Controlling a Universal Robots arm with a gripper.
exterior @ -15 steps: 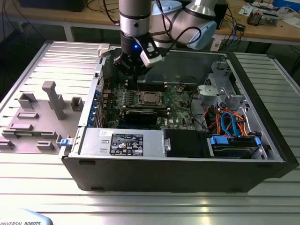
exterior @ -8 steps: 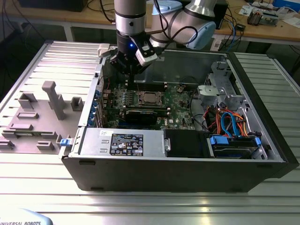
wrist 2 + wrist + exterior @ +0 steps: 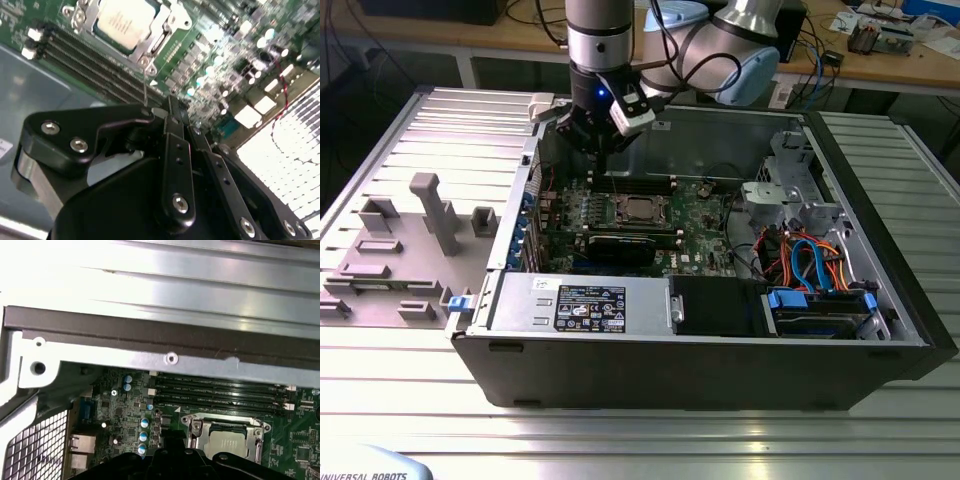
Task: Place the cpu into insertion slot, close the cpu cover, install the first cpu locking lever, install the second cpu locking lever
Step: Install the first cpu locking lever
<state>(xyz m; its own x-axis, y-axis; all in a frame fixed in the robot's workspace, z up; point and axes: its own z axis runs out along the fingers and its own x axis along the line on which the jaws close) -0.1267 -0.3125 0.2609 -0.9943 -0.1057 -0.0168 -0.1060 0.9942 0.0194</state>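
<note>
There's the cpu (image 3: 640, 208), silver top up, just above the middle of the frame in the exterior view. It's already sitting in the insertion slot (image 3: 663, 211) on the green motherboard (image 3: 708, 218). In the first wrist view the cpu cover (image 3: 220, 418) frames the chip on all sides. I'd say it's lying down over it, not standing up.

The long black memory slots (image 3: 635, 183) run across the frame along the socket's far edge. That's where the gripper (image 3: 603, 160) hangs, inside the open computer case (image 3: 620, 375), pointing straight down.

So the key relation is this: from the fingertips, the chip lies down-frame and towards the exterior view's right, near but apart. The gripper is off the socket's corner, not centred above it. The chip is square, so it has no long axis to line up with. The lines that matter here are the socket's edges.

In the second wrist view the black fingers (image 3: 176, 150) look pressed together, and I can't make out anything between them. A thin wire-like lever (image 3: 145, 85) rises from the socket's corner towards the fingertips. Whether it touches them, I can't tell.
</note>
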